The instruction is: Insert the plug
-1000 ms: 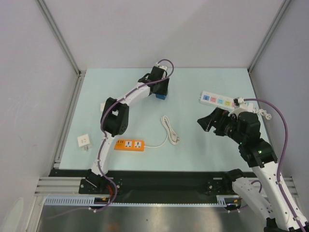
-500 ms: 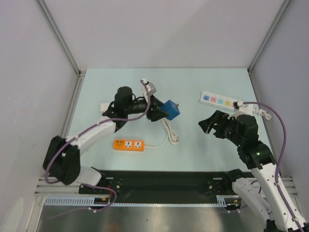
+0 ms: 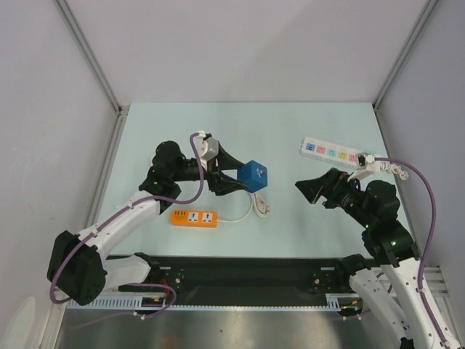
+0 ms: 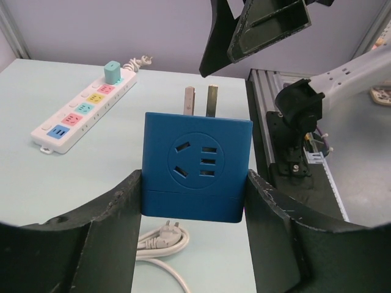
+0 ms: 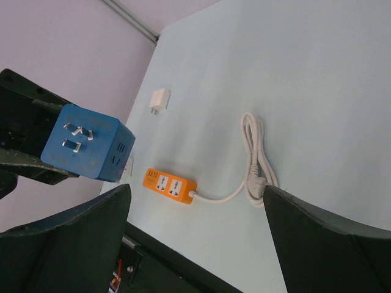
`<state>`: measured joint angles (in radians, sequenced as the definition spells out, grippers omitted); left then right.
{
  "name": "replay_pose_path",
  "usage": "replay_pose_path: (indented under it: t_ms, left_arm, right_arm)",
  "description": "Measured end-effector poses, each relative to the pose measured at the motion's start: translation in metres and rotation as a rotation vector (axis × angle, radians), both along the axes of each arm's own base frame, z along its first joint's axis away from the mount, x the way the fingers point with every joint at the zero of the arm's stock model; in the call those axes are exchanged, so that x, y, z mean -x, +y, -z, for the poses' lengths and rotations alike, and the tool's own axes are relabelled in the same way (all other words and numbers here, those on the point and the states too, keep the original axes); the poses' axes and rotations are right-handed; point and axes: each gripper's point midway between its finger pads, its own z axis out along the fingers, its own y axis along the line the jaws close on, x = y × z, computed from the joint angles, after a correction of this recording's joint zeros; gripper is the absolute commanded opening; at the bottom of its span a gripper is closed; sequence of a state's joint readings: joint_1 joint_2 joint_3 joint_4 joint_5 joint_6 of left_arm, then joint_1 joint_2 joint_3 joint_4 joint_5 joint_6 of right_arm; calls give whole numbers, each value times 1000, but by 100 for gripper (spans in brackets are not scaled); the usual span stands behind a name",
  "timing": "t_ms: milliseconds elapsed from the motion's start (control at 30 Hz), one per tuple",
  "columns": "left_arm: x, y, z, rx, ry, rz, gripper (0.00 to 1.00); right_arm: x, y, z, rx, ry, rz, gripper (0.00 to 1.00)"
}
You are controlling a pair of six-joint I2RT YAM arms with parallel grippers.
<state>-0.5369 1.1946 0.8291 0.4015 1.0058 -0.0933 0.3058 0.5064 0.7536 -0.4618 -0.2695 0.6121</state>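
We see left gripper (image 3: 244, 179) jaws pinching the blue cube plug (image 3: 255, 175) by opposite sides | plug held above the table (image 3: 290, 123), over the coiled white cord (image 3: 256, 195), prongs facing right gripper (image 3: 309, 187) | right jaws spread wide, nothing between, near white power strip (image 3: 333, 153)

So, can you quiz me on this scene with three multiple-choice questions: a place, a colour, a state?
1. The white power strip lies: A) near left B) far right C) centre.
2. The short strip with the white cable is: A) green B) black C) orange.
3. The blue plug is: A) held in the left end effector B) lying flat C) plugged in.
Answers: 1B, it sits at the far right; 2C, its body is orange; 3A, the fingers clamp it, prongs bare.
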Motion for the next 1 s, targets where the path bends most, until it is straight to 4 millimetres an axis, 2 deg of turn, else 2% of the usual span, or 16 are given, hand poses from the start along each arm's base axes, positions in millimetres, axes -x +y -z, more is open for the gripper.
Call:
replay_pose_path:
  t_ms: [100,333,500,633,700,800,1000]
  left_arm:
    - [6,-1,-3,35,31,16,0]
    - [40,0,-17,150,77,143,0]
    - [58,5,-39,220,64,221,0]
    - [65,6,-43,233,93,254,0]
    - [64,6,-45,238,123,248,0]
    - [50,2,-50,266,191,177,0]
    - [0,-2,-45,326,427,-89,0]
  right_arm:
    - [3,11,-3,-38,-4,-58,97]
    - [18,44,-13,-179,-6,-269,98]
    - [40,52,-35,-182,-195,-387,98]
    - [50,54,-54,-199,-308,-423,97]
    - [49,58,-59,-206,-327,-440,95]
    - [41,62,-53,-186,-308,-427,94]
    - [13,61,-32,-82,-298,-260,89]
